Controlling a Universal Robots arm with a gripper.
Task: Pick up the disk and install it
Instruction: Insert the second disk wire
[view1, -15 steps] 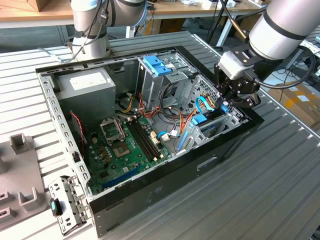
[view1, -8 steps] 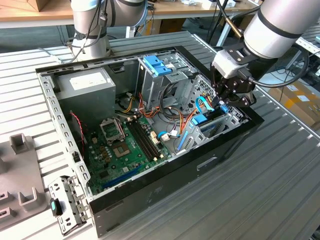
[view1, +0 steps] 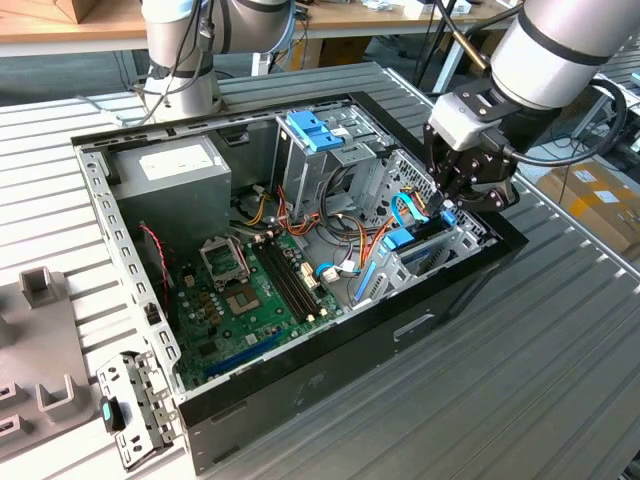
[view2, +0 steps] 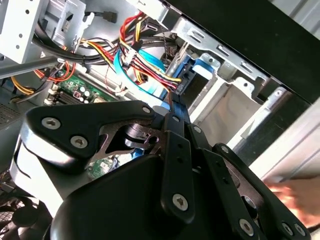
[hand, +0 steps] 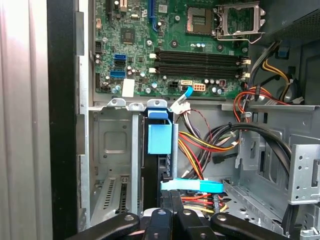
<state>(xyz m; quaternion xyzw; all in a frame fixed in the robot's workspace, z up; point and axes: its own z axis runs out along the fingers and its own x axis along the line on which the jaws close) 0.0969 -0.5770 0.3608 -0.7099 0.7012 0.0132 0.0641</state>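
Note:
The disk (view1: 400, 240) stands on edge in a slot of the metal drive cage (view1: 460, 240) at the front corner of the open computer case, at the exterior view's right. It is dark with blue rails. Its blue end tab (hand: 160, 137) shows in the first wrist view, and again (view2: 204, 66) in the second wrist view. My gripper (view1: 447, 207) reaches down into the case over the disk's near end. Its fingers are together, and the tips (hand: 171, 196) (view2: 172, 103) rest at the blue near end of the disk. Nothing shows between them.
A flat blue cable (hand: 192, 185) and red, yellow and black wires (hand: 210, 145) crowd the space beside the slot. The motherboard (view1: 240, 290), a grey power supply (view1: 175, 165) and a tall grey bay with a blue clip (view1: 315, 130) fill the case. Another arm's base (view1: 180, 60) stands behind.

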